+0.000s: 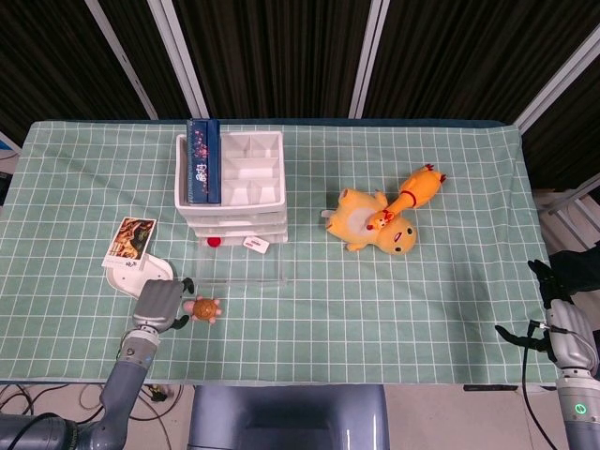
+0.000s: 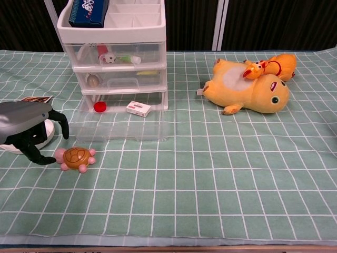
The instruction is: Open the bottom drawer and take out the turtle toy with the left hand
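The left hand [image 2: 29, 138] hovers low over the near left part of the counter [image 2: 221, 174], palm down, its dark fingers [image 2: 62, 125] spread apart and arched, holding nothing. The turtle toy [image 2: 77, 157] lies on the green checked cloth just right of those fingers, in front of the pulled-out clear bottom drawer [image 2: 120, 122]. The right hand [image 1: 565, 281] sits off the counter's near right edge, too dark to tell how its fingers lie.
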Controlling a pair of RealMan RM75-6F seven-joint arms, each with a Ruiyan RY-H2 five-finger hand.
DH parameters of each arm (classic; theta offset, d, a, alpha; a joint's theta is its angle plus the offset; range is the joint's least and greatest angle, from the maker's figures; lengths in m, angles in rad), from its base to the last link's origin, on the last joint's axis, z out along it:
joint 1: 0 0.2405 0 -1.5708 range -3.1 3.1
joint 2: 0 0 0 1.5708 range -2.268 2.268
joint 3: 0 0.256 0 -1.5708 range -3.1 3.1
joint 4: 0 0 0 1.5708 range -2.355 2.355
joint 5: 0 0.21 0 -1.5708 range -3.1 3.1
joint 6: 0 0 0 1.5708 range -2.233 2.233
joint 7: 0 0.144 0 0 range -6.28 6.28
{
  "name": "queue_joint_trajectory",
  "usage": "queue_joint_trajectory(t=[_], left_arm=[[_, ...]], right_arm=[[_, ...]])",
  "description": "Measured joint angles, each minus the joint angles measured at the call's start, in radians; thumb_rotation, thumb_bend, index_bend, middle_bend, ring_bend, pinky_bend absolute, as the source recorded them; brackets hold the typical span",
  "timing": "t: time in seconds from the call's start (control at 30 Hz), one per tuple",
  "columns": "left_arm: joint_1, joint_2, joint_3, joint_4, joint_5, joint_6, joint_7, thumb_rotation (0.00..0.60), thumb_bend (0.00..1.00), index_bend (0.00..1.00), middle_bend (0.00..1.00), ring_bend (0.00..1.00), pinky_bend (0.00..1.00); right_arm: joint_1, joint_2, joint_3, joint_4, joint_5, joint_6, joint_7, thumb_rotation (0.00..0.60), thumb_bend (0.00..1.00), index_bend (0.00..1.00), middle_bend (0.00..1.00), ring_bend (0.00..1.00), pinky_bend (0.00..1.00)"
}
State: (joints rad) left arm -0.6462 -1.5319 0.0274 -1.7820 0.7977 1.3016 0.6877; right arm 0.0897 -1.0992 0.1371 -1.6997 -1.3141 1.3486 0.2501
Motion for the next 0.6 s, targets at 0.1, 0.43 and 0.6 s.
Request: queue_joint_trajectory(t=[0.1,0.43,0.6], left_arm=[[0.017,0.015,0.000,-0.011,0.036,0.016,-0.020,0.600,0.16,0.33,0.91,0.94,0.99],[0.140,0.137,0.020,-0.099,0.258,0.166,-0.185,0.600,0.11,0.07,0.20,0.17,0.35],[0.243,0.243,0.059,-0.110,0.384,0.279,-0.299,0.600,0.07,0.01,0.00,0.00,0.11]], right_arm=[[0.000,0.000,0.000,0.000,-0.003,0.003,-0.002,0.600,0.13,0.00,0.00,0.00,0.18],[0.000,-0.006,-0.002,0.008,-0.013,0.011,-0.014,0.600,0.13,0.00,0.00,0.00,0.18],[0.000,-0.010,-0.003,0.011,-0.017,0.017,-0.029,0.600,0.13,0.00,0.00,0.00,0.18]])
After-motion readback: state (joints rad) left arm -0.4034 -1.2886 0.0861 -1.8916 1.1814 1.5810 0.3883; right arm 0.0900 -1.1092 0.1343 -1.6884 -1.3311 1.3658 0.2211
